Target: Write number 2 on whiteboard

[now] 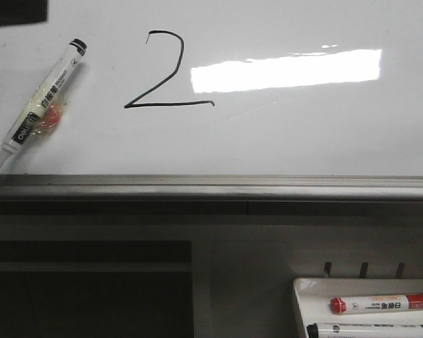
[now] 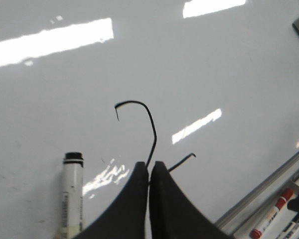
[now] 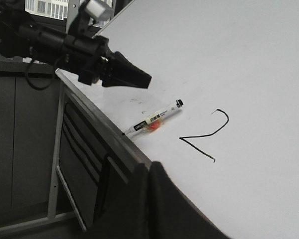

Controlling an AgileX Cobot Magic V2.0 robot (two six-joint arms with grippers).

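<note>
While pressed together and empty, both jaws hang clear of the number 2 (image 1: pixel 168 70) drawn upper-left on the whiteboard (image 1: pixel 303 134).

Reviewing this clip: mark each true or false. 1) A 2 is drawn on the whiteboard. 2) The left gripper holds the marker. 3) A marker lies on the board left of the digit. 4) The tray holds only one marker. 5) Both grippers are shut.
1) True: the number 2 is complete on the whiteboard.
2) False: the left gripper is shut on nothing; the marker lies on the board.
3) True.
4) False: the tray holds a red-capped marker and a black-capped marker.
5) True: the right gripper is also shut.
</note>
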